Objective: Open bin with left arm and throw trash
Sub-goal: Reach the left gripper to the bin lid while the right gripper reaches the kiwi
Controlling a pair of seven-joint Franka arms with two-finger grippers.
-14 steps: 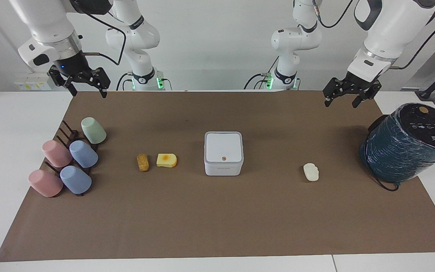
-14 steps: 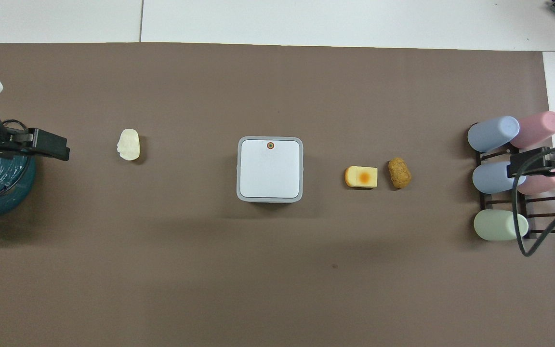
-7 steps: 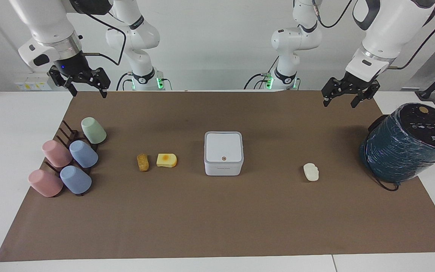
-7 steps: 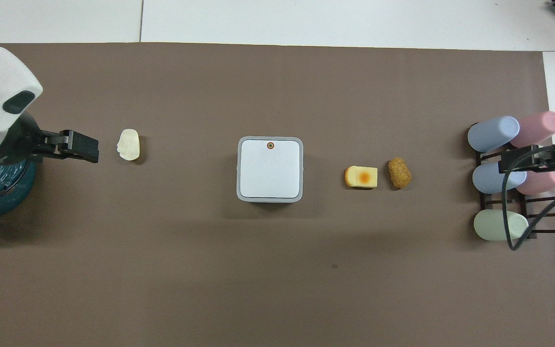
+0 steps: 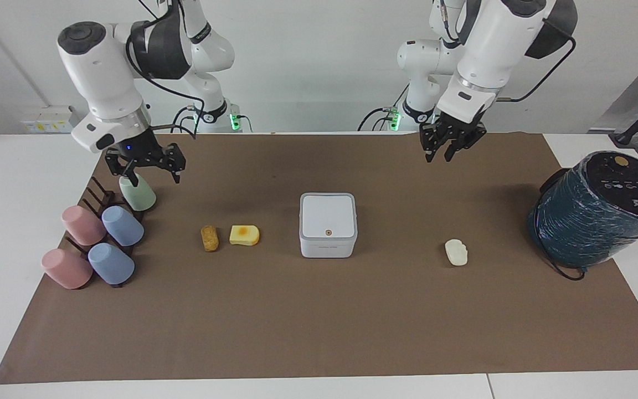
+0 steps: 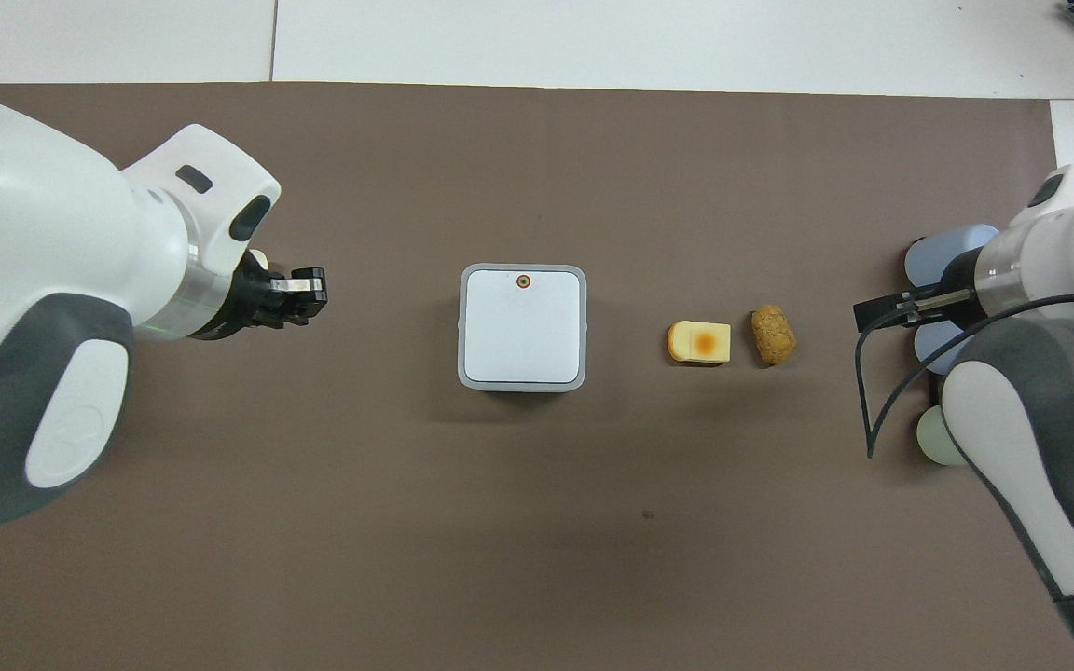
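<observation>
The bin (image 5: 328, 224) looks light and may slide if its lid is pushed, left gripper (image 5: 445, 152) fingers closing on nothing, right gripper (image 5: 147, 170) fingers spread, empty.

Both robot arms are white and made of round, fat parts joined together, with dark grey patches on some joints. The left arm (image 5: 485, 39) and the right arm (image 5: 103, 72) each end in a silver ring and a black claw, and thin black cables loop along them. Small green lights glow at the bases.
</observation>
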